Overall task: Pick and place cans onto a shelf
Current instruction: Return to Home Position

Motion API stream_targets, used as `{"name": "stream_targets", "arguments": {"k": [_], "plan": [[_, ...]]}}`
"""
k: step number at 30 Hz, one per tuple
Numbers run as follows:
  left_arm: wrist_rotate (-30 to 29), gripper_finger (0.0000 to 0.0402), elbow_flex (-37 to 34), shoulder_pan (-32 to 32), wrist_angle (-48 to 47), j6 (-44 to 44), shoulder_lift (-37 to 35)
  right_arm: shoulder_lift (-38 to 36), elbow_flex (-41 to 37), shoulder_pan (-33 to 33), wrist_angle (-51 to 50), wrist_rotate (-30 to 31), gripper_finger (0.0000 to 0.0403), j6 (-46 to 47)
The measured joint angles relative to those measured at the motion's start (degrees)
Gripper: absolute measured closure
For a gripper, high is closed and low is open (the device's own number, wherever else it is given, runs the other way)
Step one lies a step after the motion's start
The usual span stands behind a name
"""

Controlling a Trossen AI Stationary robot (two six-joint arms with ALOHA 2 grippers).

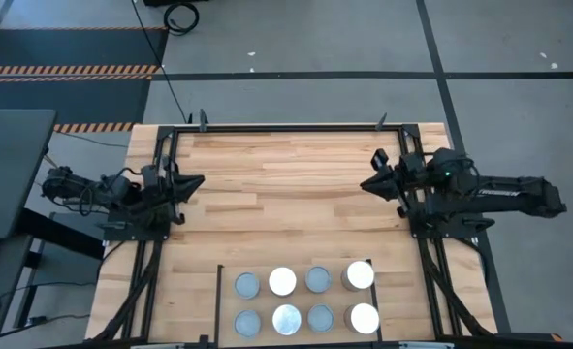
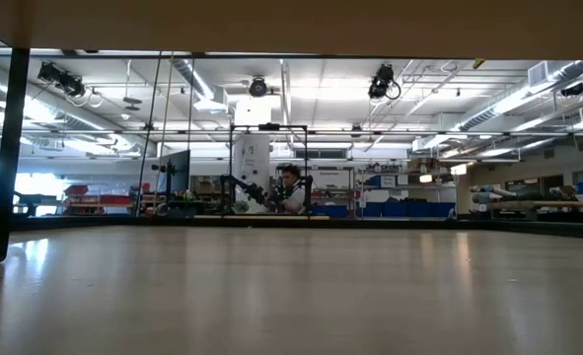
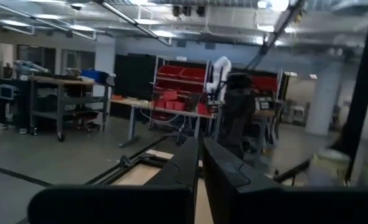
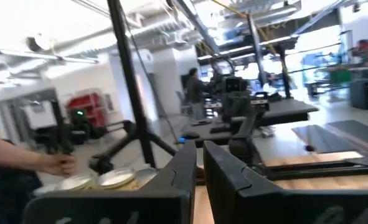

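We have the table [image 1: 286, 165], with the shelf [image 1: 226, 302] at the edge that lies at the bottom of the high view. All eight cans [image 1: 282, 281] stand upright on the shelf in two rows of four, close together. The left arm [image 1: 92, 191] and the right arm [image 1: 504, 192] lie folded at opposite sides of the table, well apart from the shelf. The left gripper [image 1: 194, 181] and the right gripper [image 1: 369, 183] point inward toward each other. Each wrist view shows its fingers closed nearly together with nothing between them.

We judge the placing done and only the parking left, so little can go wrong on the table itself. The main risk we see is at the shelf. In the right wrist view a person's hand [image 4: 58, 164] shows behind the cans, beyond the table. Should either arm swing out now, it could meet that hand. A nudge from the hand could also tip the tightly packed cans against one another or off the board.
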Motion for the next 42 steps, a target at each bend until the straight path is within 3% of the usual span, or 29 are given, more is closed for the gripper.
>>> {"name": "stream_targets", "arguments": {"k": [3, 7, 12, 16, 24, 26, 29, 32, 38, 42], "plan": [[1.3, 0.0376, 0.0, 0.0, -2.9, 0.3, 0.0, -0.1, -4.0, -2.9, 5.8, -4.1, 0.0367, 3.1], [2.5, 0.0377, 0.0, 0.0, -11.6, -6.6, 0.0, -0.5, -7.7, -4.3, 11.6, -5.0, 0.0365, 4.7], [15.0, 0.0377, -0.3, 0.2, -12.6, -6.0, -0.2, -0.9, -9.0, -6.1, 10.4, -7.7, 0.0366, 5.7], [19.3, 0.0377, -0.3, 2.4, -14.6, -8.0, -0.4, -1.1, -9.0, -6.9, 8.9, -12.7, 0.0366, 3.2], [19.7, 0.0377, -0.3, 9.4, -26.3, -10.6, -4.6, -7.3, -8.9, -8.9, 1.6, -14.8, 0.0366, 0.1], [20.0, 0.0377, -0.3, 9.6, -28.1, -9.8, -7.7, -10.2, -9.2, -9.2, -1.5, -13.6, 0.0365, -2.1], [19.1, 0.0377, -0.3, 9.6, -30.2, -7.3, -12.6, -13.7, -12.2, -8.7, 1.6, -8.2, 0.0365, -5.6], [18.9, 0.0377, -0.2, 9.6, -30.0, -4.0, -14.0, -17.1, -15.3, -8.6, 5.6, -6.0, 0.0365, -6.0], [19.3, 0.0377, -1.5, 9.6, -30.1, -3.9, -13.3, -22.7, -17.2, -7.3, 0.7, -7.7, 0.0364, -3.0], [19.3, 0.0376, -4.4, 9.6, -24.9, -4.3, -13.9, -24.4, -17.1, -3.9, 1.5, -7.4, 0.0364, -2.9]]}}
